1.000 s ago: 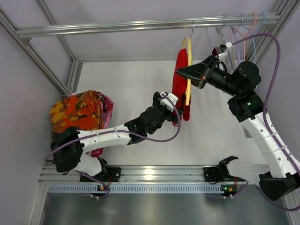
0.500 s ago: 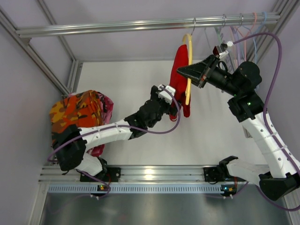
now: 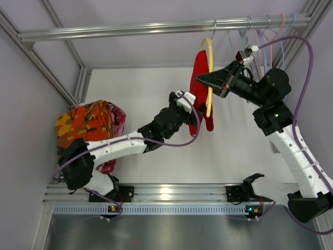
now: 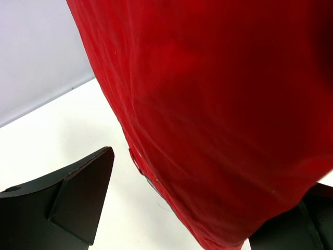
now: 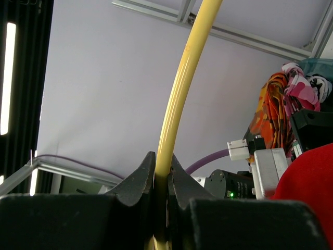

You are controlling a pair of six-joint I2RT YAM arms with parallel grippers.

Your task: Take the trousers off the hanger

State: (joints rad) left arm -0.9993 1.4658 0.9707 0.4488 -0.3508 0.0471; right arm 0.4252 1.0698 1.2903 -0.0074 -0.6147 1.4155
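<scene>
The red trousers point(image 3: 200, 86) hang from the yellow hanger point(image 3: 209, 78), whose hook is on the rail. My right gripper point(image 3: 204, 80) is shut on the hanger's yellow arm; in the right wrist view the fingers point(image 5: 139, 182) pinch the hanger point(image 5: 182, 88), and the trousers point(image 5: 308, 187) show at the lower right. My left gripper point(image 3: 193, 115) is open at the trousers' lower part. In the left wrist view the red fabric point(image 4: 223, 104) hangs between the spread fingers point(image 4: 78, 203), its hem low between them; the fingers do not press it.
An orange camouflage cloth point(image 3: 86, 124) with a pink cloth point(image 3: 117, 117) lies bundled at the left by the left arm's base. The metal rail point(image 3: 156, 27) runs across the top. Several other hangers point(image 3: 268, 36) hang at its right end. Frame posts stand at both sides.
My left gripper has moved up and further onto the trousers' lower part, and the hem has swung slightly right. The right gripper has kept still on the hanger.
</scene>
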